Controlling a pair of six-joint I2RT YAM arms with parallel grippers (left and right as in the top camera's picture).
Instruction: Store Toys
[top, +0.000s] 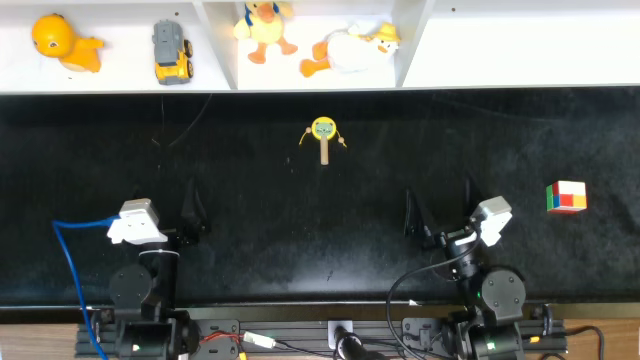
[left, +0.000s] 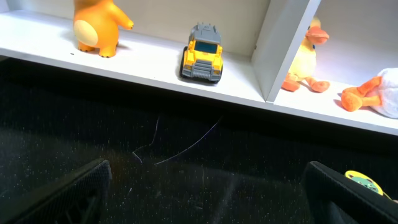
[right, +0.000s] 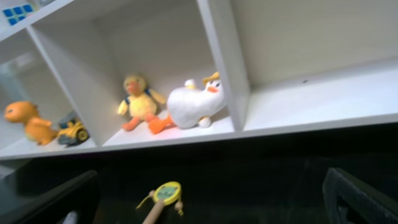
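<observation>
Raised by their bases, left gripper (top: 170, 203) and right gripper (top: 440, 207), fingers spread, holding nothing | rattle (top: 323, 137) on black mat (top: 300, 250), just before shelf (top: 300, 86) | cube (top: 566, 197) on mat, far right | orange toy (top: 64, 43), truck (top: 171, 52) in left compartment | duck (top: 265, 27), goose (top: 352, 50) in middle one

No readable text, labels or numbers on any toy, shelf or arm
</observation>
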